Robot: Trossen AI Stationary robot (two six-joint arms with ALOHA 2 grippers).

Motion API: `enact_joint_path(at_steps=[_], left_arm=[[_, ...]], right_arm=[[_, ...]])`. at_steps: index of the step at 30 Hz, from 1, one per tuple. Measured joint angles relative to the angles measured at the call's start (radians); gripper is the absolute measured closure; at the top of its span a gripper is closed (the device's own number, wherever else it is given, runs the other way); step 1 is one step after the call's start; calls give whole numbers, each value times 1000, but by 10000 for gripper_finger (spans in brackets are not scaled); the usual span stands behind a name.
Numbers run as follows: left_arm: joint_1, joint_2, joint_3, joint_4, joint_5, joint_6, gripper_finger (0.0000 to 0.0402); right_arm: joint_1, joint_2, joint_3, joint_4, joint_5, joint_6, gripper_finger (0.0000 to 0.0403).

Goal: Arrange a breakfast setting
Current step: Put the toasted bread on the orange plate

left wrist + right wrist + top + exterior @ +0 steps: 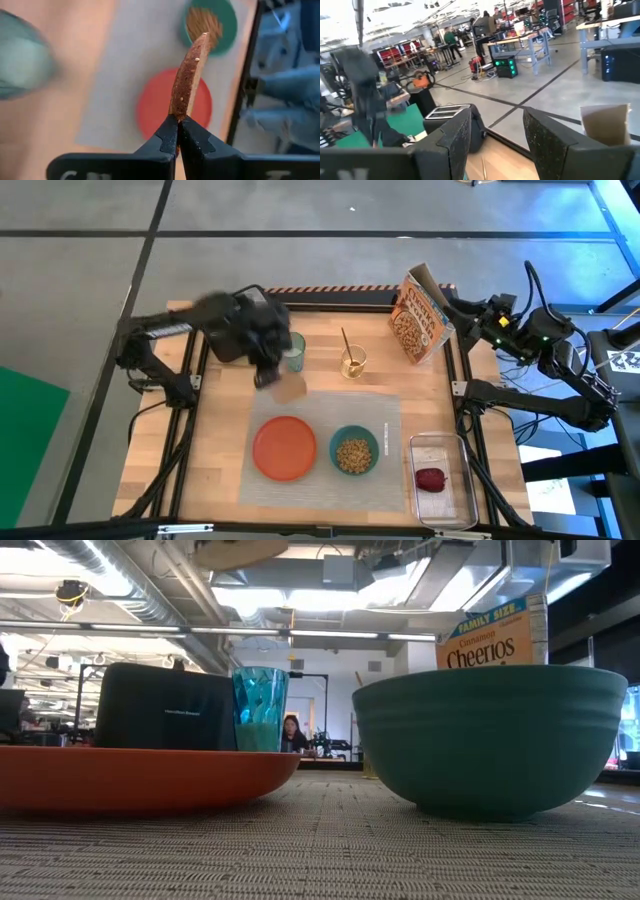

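Note:
My left gripper (pixel 178 120) is shut on a brown toast slice (pixel 190 75). In the high view it hangs over the far left corner of the grey placemat (pixel 330 405), with the toast (pixel 288 388) below it. On the placemat sit the round orange plate (pixel 285 448) and the teal bowl (pixel 354 450), which holds cereal. The green-tinted glass (pixel 294 352) stands on the wood beside the arm. The gold spoon (pixel 346 345) stands in a small glass. The red fruit (pixel 430 478) lies in the clear tub. My right gripper (pixel 495 132) is open and empty at the far right. My left gripper pinches the toast slice by one end (pixel 179 111), one finger on each flat face. The slice reaches out past the fingertips, its crust edge toward the wrist camera. It is lifted clear, above the plate side of the placemat.
The black toaster (pixel 165 705) stands at the far left, mostly under my left arm in the high view. A cereal box (pixel 420 315) stands at the far right near my right gripper. The clear tub (pixel 445 500) sits at the near right, off the placemat.

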Motion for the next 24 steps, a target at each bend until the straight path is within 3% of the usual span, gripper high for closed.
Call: enact_joint_path(at_steps=[6, 10, 17, 24], left_arm=[[-131, 1, -289, 236, 70, -129, 397], [-164, 1, -428, 304, 78, -174, 397], [-170, 1, -619, 468, 115, -265, 397], [-170, 1, -735, 637, 141, -360, 397]], right_arm=[[0, 2, 0, 3, -52, 27, 233], [0, 27, 0, 49, -149, 53, 233], [1, 83, 0, 113, -235, 65, 233], [38, 125, 0, 196, -336, 64, 233]])
